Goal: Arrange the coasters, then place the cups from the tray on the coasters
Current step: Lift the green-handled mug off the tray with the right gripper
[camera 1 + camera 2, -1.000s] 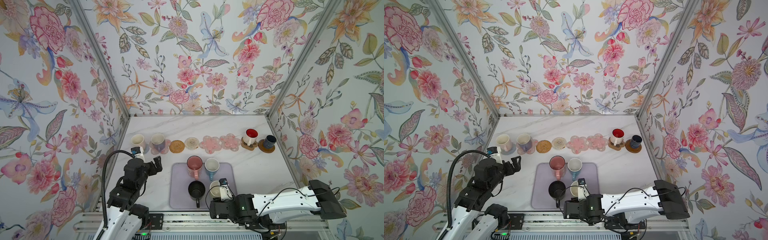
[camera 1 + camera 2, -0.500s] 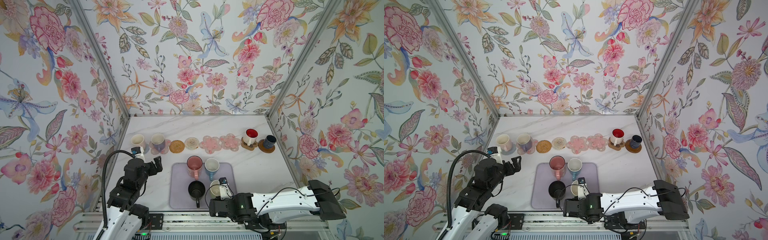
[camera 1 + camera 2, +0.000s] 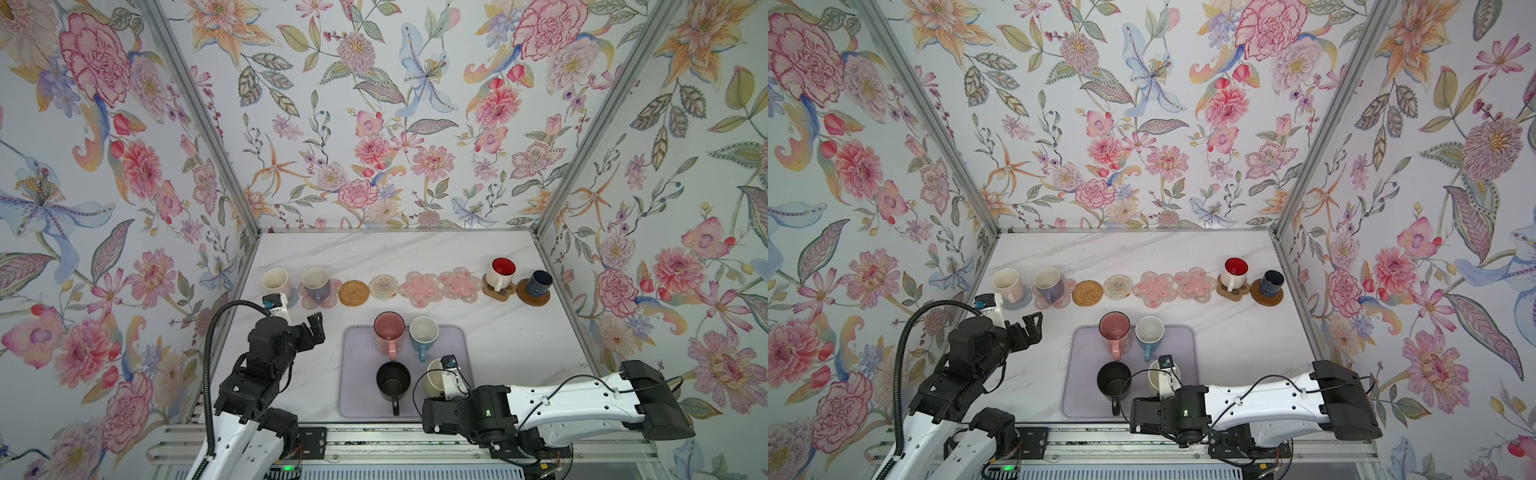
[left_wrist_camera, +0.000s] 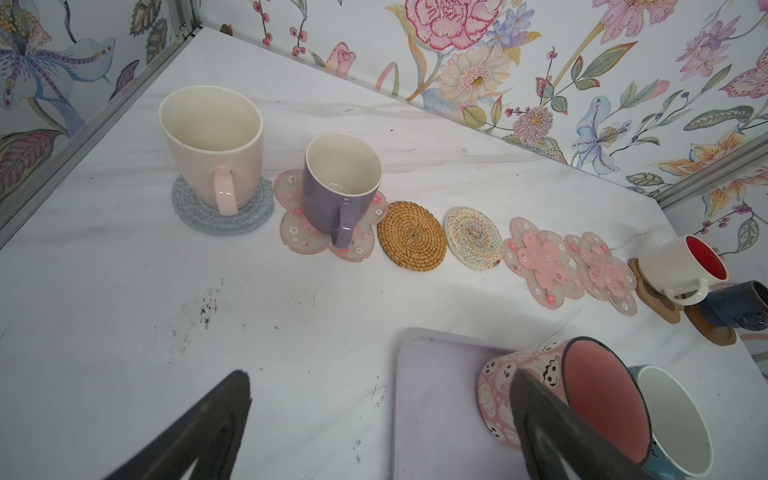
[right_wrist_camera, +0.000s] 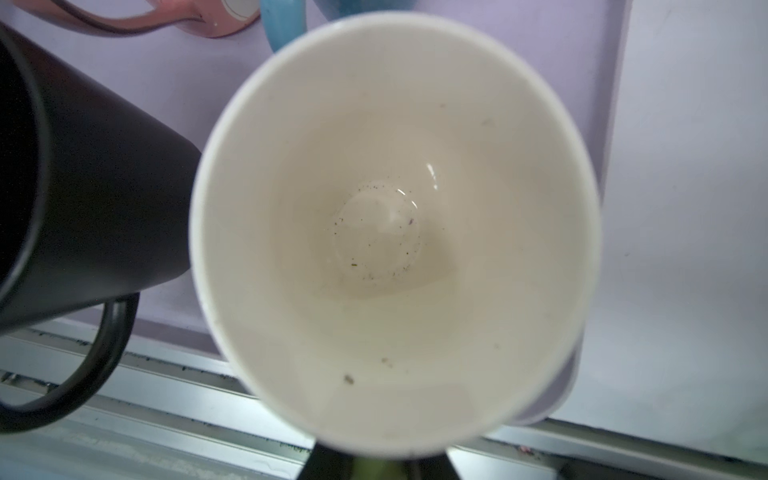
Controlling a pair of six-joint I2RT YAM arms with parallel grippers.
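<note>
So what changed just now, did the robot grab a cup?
Yes. The right gripper closed on the handle of the light green mug, but the mug has not left the tray yet. Nothing else visibly moved: the left gripper stays open, and the pink mug, blue mug and black mug stay on the tray.

Four mugs sit on the lavender tray [image 3: 1077,374]: pink mug [image 3: 1115,330], blue mug [image 3: 1149,332], black mug [image 3: 1113,380] and pale green mug [image 3: 1158,377], the right arm [image 3: 1258,401] reaching over the last. Beyond, a row of coasters [image 3: 1087,293] crosses the table [image 3: 1225,332]; the left claw [image 3: 1026,328] hangs spread.
</note>
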